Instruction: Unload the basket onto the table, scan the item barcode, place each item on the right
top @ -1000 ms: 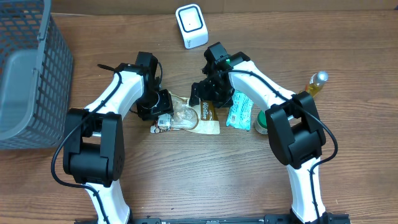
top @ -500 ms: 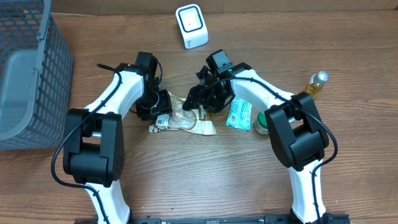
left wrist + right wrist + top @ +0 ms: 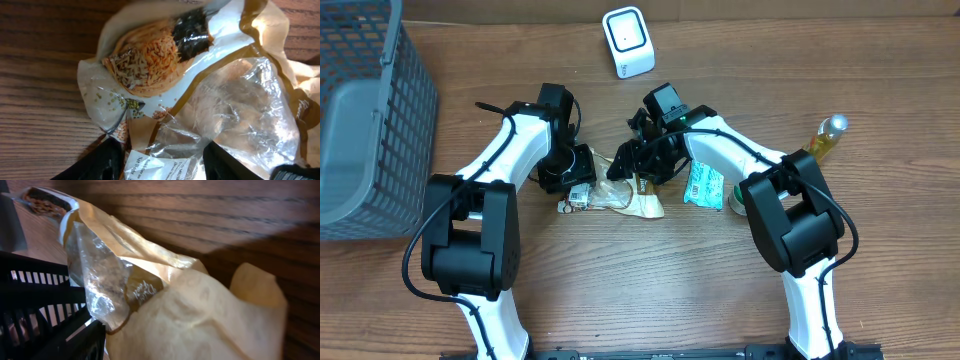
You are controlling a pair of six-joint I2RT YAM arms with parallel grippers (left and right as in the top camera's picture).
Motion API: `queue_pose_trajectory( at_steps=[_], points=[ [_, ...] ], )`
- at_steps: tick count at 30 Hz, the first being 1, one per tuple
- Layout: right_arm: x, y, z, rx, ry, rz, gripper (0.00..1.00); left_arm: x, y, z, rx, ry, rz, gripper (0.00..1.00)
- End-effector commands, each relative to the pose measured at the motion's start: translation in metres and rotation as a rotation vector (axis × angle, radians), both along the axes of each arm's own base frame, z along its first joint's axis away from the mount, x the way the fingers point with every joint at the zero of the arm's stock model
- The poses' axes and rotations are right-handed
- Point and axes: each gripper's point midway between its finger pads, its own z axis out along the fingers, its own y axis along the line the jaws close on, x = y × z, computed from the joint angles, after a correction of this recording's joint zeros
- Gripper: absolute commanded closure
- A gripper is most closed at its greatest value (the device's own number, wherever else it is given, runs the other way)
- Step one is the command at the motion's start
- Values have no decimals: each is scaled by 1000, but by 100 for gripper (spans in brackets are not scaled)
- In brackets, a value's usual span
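Wood counter [image 3: 670, 290]: left claw [image 3: 165, 157] rests part open at pouch [image 3: 620, 197] edge, right claw's [image 3: 632, 172] hold unclear; next, lift it to scanner [image 3: 628, 42] beyond claws.

you've got one barcode scanner [image 3: 628, 41]; below it one snack pouch [image 3: 620, 193], one teal packet [image 3: 703, 185], one yellow bottle [image 3: 827, 135]; to its left, one grey mesh basket [image 3: 408, 100].

the snack bag [image 3: 625, 192] lies before the scanner [image 3: 628, 41], basket [image 3: 365, 110] to its left, bottle [image 3: 828, 135] to its right.
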Motion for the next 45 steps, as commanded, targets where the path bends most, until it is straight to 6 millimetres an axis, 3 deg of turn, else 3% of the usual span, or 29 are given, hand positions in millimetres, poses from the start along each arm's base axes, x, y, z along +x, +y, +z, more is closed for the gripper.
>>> queue_pose_trajectory(
  at_steps=[1,5,9,11,13,20,22,23,26,28,37,40,45],
  points=[
    [-12,13,-2,21,10,32,43,-7,0,-15,10,39,-8,45],
    [-11,15,3,58,11,51,45,-7,0,-15,10,39,-8,44],
    [-16,17,20,195,29,117,53,-7,0,-15,10,38,-8,45],
    [-12,10,18,181,36,98,67,-6,0,-15,9,35,-7,45],
    [-9,5,13,144,30,84,75,-6,0,-15,9,35,-7,45],
    [-7,-1,6,91,23,64,75,-6,0,-15,9,35,-8,46],
    [-8,-2,6,90,30,64,83,-5,0,-14,7,33,-8,48],
    [-8,-2,6,91,29,65,92,-4,-3,-13,-13,30,-14,43],
    [-10,4,12,141,4,113,96,11,-25,13,-205,-34,-112,6],
    [-12,8,20,198,-4,146,96,25,-34,41,-344,-100,-143,2],
    [2,-5,37,264,-7,112,96,55,11,103,-330,-241,-115,0],
    [4,-5,57,282,-81,152,96,63,33,105,-256,-266,-84,0],
    [6,-5,90,305,-178,191,96,70,89,91,8,-262,4,0]
  ],
)
